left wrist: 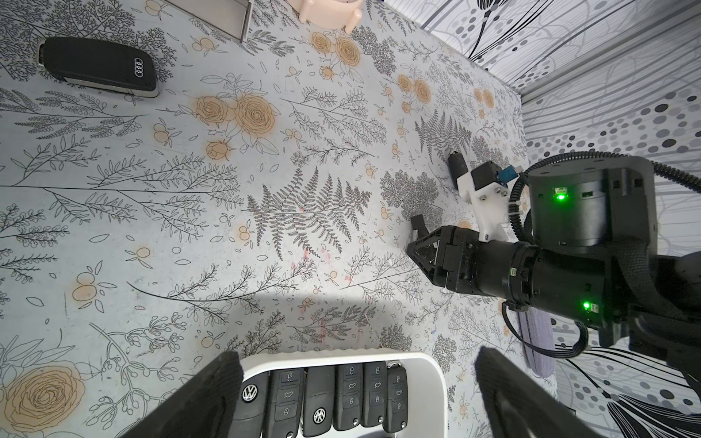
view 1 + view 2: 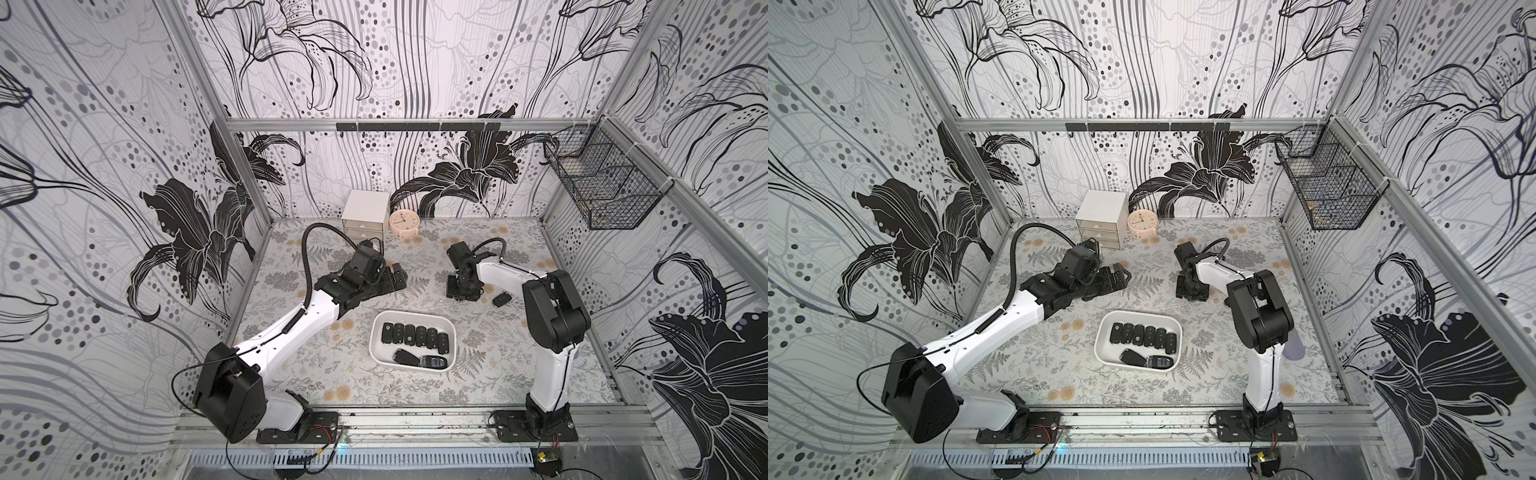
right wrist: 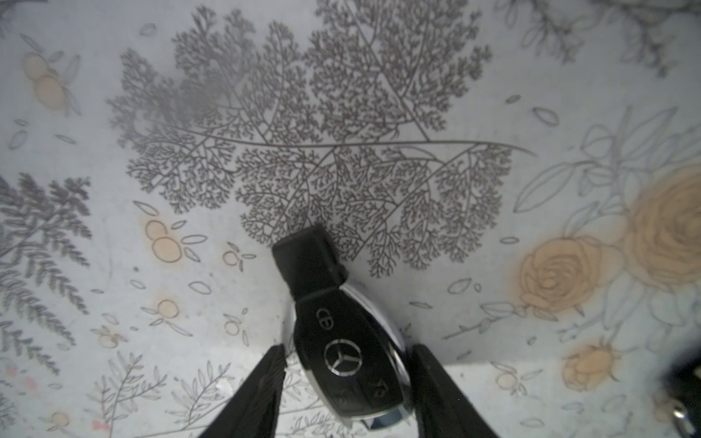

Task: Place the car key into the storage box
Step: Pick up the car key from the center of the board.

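The car key (image 3: pixel 343 341), black with a chrome rim and a star badge, lies on the floral table between the fingers of my right gripper (image 3: pixel 347 352). The jaws are open and stand close on either side of it, with a sliver of table showing at one side. In both top views the right gripper (image 2: pixel 461 291) (image 2: pixel 1192 293) points down at the table and hides this key. The storage box (image 2: pixel 376 332) (image 2: pixel 1100 332) (image 1: pixel 341 358), a shallow white tray, holds several black key fobs. My left gripper (image 1: pixel 358 398) (image 2: pixel 397 276) hovers wide open and holds nothing.
Another black fob (image 2: pixel 501 298) lies right of the right gripper. A fob with a four-ring badge (image 1: pixel 98 68) lies near the white drawer cabinet (image 2: pixel 365 216) and a peach clock (image 2: pixel 404 222). A wire basket (image 2: pixel 602 183) hangs on the right wall. A purple item (image 2: pixel 1293 349) lies by the right arm.
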### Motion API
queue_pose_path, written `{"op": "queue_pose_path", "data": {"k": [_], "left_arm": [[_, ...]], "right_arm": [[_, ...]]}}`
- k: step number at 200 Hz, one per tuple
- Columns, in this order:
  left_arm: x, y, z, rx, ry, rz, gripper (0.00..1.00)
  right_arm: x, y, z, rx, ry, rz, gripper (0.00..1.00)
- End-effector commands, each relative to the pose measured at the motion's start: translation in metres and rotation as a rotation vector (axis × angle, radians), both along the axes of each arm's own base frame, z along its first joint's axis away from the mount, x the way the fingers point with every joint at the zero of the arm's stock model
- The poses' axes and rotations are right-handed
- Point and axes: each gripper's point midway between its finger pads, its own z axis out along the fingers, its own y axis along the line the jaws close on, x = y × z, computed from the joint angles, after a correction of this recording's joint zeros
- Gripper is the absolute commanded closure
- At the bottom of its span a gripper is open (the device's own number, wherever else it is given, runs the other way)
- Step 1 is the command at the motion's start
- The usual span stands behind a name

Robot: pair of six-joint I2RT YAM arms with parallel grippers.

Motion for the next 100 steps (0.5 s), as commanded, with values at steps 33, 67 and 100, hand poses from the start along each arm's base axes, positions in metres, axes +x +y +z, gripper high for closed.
{"op": "queue_pose_path", "data": {"k": [33, 67, 100], "left_arm": [[0.007, -0.002, 0.008, -0.019, -0.034, 0.01, 0.01], [0.008, -0.003, 0.008, -0.019, -0.032, 0.008, 0.01], [0.008, -0.003, 0.009, -0.018, -0.034, 0.007, 0.01]], "right_arm": [[-0.004, -0.001, -0.018, -0.046, 0.054, 0.049, 0.51], [-0.003, 0.002, -0.022, -0.034, 0.064, 0.056, 0.53], [-0.004, 0.002, -0.027, -0.034, 0.075, 0.06, 0.61]]}}
